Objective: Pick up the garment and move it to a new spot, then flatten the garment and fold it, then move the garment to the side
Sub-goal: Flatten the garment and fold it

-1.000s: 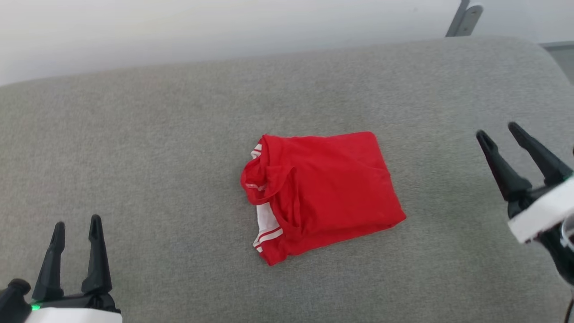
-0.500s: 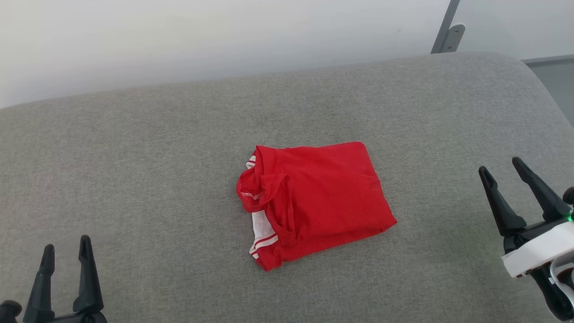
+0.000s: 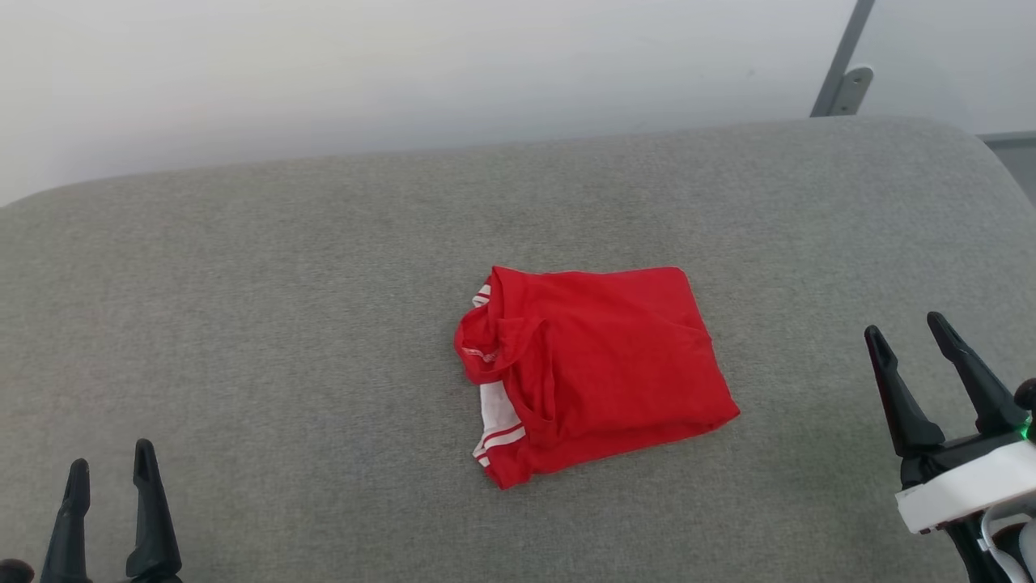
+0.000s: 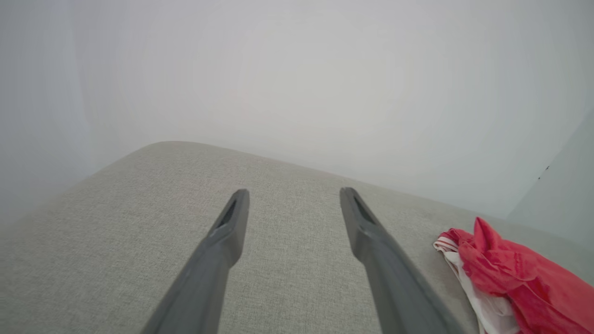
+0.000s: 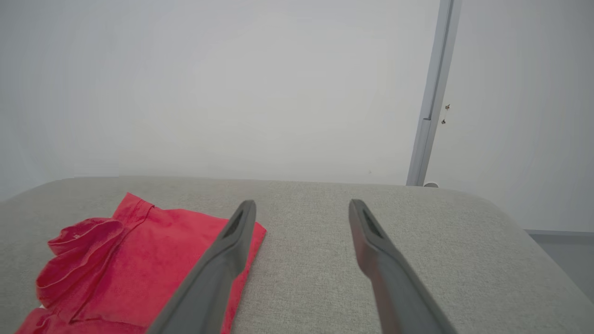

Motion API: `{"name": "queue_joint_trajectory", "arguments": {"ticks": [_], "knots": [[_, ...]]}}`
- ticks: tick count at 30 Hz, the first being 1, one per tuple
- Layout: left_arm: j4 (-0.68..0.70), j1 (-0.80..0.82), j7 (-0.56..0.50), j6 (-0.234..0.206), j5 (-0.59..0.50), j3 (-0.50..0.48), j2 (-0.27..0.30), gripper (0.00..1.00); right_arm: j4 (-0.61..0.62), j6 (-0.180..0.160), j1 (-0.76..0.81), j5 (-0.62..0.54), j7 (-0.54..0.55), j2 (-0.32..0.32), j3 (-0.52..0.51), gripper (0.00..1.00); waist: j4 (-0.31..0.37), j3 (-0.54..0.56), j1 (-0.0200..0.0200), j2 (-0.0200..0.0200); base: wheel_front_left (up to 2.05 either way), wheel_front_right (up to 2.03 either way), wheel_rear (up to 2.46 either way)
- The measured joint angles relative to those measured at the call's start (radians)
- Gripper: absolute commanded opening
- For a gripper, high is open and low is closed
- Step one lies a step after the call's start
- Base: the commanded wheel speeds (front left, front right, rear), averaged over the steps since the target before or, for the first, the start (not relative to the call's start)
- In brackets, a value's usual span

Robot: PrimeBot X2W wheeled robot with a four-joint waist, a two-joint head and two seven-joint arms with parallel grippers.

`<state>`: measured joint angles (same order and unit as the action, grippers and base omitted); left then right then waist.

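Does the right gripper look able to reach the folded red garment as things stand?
Probably yes: the right gripper, open, hangs right of the garment, with only bare grey cushion between them.

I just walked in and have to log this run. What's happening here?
A two-armed robot is working on a red garment. It lies folded into a compact rectangle near the middle of a grey cushion, with a white striped sleeve showing at its left edge. The left gripper and the right gripper are open and hold nothing, one to each side, clear of it.
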<state>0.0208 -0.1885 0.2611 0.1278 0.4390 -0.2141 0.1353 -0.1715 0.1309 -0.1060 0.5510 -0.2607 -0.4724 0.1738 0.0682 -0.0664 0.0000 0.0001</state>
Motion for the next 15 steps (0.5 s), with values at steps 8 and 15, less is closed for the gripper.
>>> {"name": "queue_joint_trajectory", "arguments": {"ticks": [8,15], "knots": [[-0.007,-0.002,0.000,0.000,-0.001,-0.014,-0.015,1.00,0.019,0.000,0.025,-0.015,0.000,0.024,-0.022,1.00,-0.031,0.010,0.0000,0.0000,0.00,0.00,0.00],[-0.009,-0.004,0.000,0.000,-0.002,-0.006,-0.019,1.00,0.027,0.000,0.037,-0.016,0.000,0.033,-0.039,1.00,-0.058,0.015,0.0000,0.0000,0.00,0.00,0.00]]}}
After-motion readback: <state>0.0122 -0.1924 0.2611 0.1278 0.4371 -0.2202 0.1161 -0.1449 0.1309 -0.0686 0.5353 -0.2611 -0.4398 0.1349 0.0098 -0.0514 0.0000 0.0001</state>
